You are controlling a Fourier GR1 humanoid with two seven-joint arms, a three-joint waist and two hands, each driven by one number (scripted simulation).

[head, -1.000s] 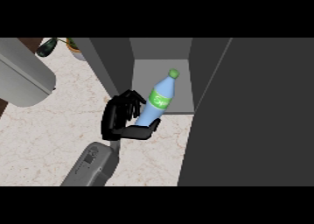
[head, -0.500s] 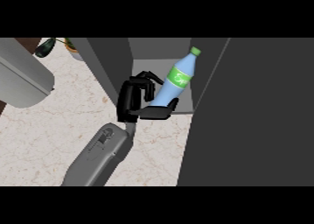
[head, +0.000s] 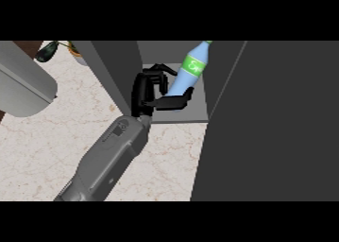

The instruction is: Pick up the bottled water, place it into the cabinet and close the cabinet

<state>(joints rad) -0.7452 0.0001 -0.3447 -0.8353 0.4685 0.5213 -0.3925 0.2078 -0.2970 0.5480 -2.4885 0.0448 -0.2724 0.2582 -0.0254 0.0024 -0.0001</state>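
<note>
The one hand in view, a black hand on a grey forearm rising from the lower edge, sits at the mouth of the cabinet; which of the robot's arms it belongs to cannot be told for certain, though by its place left of centre it is probably the left; its fingers are curled over the top and its thumb juts out to the right, pinching the lower body of the bottled water. The bottle stands just to the right of the palm, touching the thumb; it tilts, its base down by the thumb and its neck leaning up and to the right, with the green label high on its body and the cap cut off at the top of the view; its base hangs just above the pale cabinet floor, whether touching or not cannot be told.

The step in hand looks like the placing: the bottle is inside the opening, between the left wall and the large dark door that fills the right of the view, yet it is not set down or released. The next move likely calls for righting the bottle, lowering it onto the floor, and opening the fingers; then the hand must clear the opening so the door can swing shut. Outside lies the marbled counter.
</note>
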